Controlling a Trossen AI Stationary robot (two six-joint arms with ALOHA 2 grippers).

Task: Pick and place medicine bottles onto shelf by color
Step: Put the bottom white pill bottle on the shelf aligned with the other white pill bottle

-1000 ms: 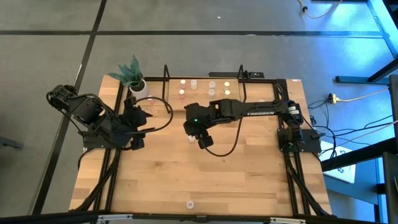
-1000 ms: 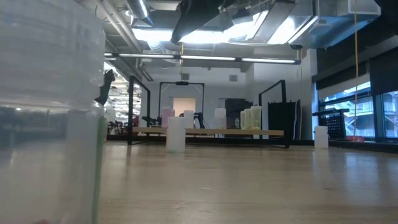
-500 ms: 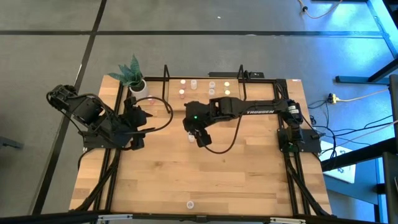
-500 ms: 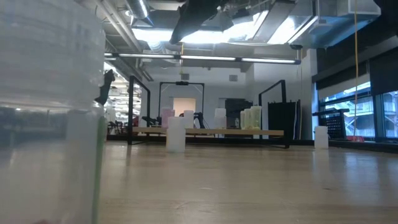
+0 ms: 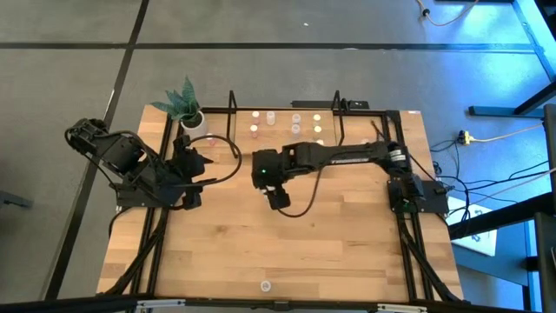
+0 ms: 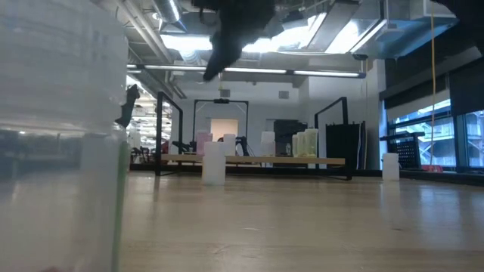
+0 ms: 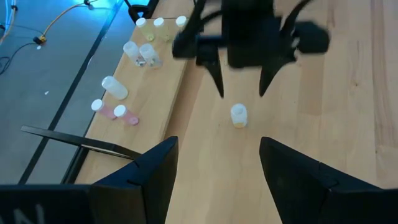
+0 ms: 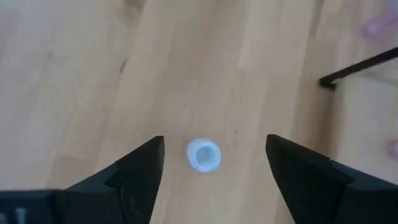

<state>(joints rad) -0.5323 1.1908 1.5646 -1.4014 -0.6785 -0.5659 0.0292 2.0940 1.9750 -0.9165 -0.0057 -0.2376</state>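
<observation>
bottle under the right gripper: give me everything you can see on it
The bottle is a tiny whitish cylinder, plastic by the look, with a round white top and a faint yellowish tint low on its side. It stands upright on the bare wooden table, alone, in front of the shelf. The right gripper hangs above it with fingers spread wide to either side. Nothing touches it but the table.

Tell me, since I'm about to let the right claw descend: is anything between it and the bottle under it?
Nothing visible. The right claw hangs open above the lone medicine bottle, which stands upright on bare table between the fingers. The shelf lies off to one side.
</observation>
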